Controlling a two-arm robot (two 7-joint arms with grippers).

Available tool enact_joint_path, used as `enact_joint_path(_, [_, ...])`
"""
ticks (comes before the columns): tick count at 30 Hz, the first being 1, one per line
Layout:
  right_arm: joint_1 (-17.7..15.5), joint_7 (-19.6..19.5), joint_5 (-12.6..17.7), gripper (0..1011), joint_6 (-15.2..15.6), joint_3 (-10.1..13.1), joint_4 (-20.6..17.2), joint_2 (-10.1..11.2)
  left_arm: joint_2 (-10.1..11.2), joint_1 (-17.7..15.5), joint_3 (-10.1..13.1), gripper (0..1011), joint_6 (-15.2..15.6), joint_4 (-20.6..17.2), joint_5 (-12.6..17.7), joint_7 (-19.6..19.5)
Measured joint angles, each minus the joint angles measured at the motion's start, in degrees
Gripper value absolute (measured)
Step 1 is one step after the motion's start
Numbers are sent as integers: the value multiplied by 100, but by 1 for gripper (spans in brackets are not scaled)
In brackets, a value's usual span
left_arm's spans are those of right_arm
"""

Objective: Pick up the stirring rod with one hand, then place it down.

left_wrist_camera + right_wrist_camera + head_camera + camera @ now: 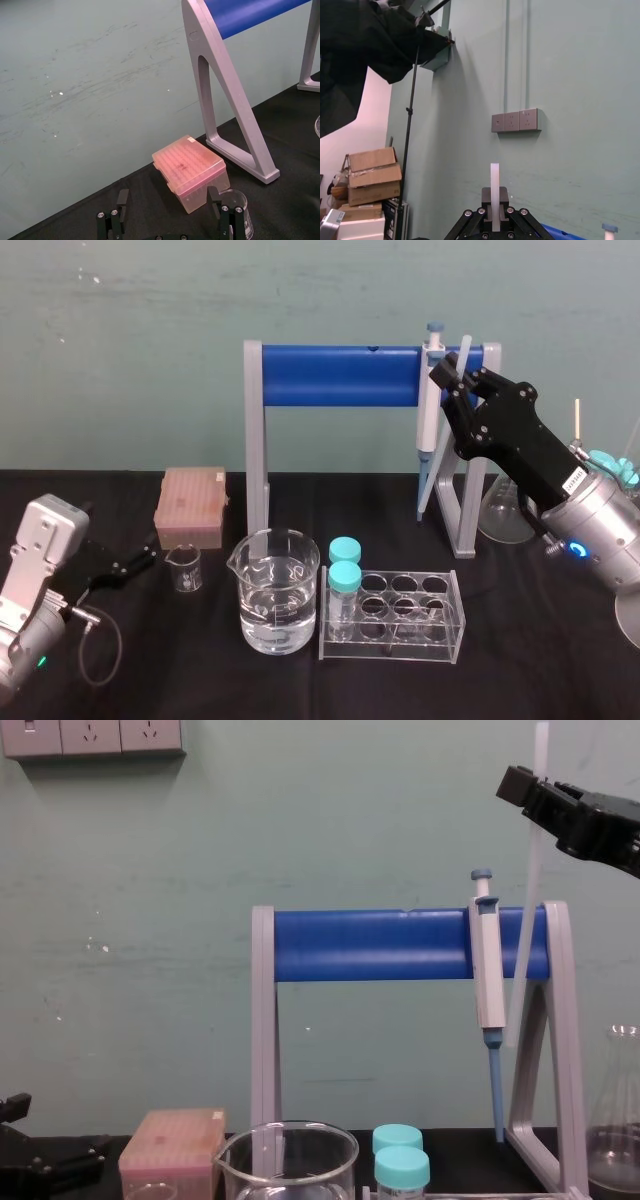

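Head view: the right gripper (452,372) is raised at the right end of the blue-barred rack (340,375), pinching the stirring rod (465,346) just beside the hanging pipette (428,415). The left gripper (125,563) lies parked low on the table (560,660).

Left wrist view: the left gripper's fingers (112,220) stand spread and empty, facing a pink tip box (192,170).

Right wrist view: the jaws are pressed onto the rod, which stands up between them.

Chest view: the rod hangs nearly upright from the raised right gripper, its lower end in the air beside the rack's right leg, clear of the table. The pick-up looks done; setting the rod down is left.
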Motion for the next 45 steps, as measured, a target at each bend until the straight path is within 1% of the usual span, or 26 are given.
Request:
enact_joint_path(25, [-101, 0, -26, 73, 16, -6, -92, 68, 0, 0, 0, 1000, 0, 0, 0, 0])
enact_joint_path(45, [-157, -23, -39, 73, 22, -10, -149, 81, 0, 0, 0, 1000, 0, 0, 0, 0])
